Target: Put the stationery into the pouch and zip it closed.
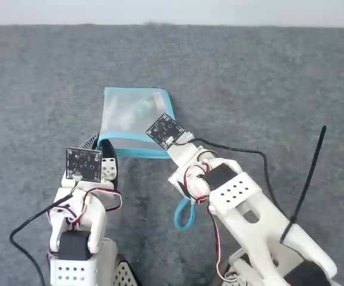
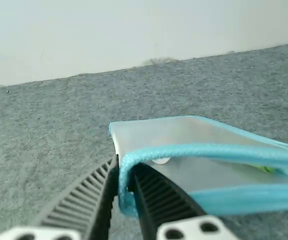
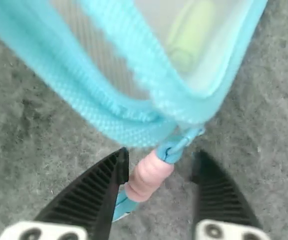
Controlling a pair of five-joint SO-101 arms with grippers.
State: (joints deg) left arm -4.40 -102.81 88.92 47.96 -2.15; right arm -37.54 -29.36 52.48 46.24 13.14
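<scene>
My left hand (image 2: 125, 168) was clamped on a corner of the pouch (image 1: 133, 116), lying on the counter (image 1: 249, 77). My right hand (image 3: 162, 155) stood apart at the other corner, the pink zip pull (image 3: 146, 176) between its fingers.

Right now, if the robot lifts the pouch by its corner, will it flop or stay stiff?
Probably floppy: the pouch looks like thin see-through fabric, and its blue zipper edge bends where the left gripper pinches it. It seems light, though the stationery inside may slide toward the low end.
</scene>
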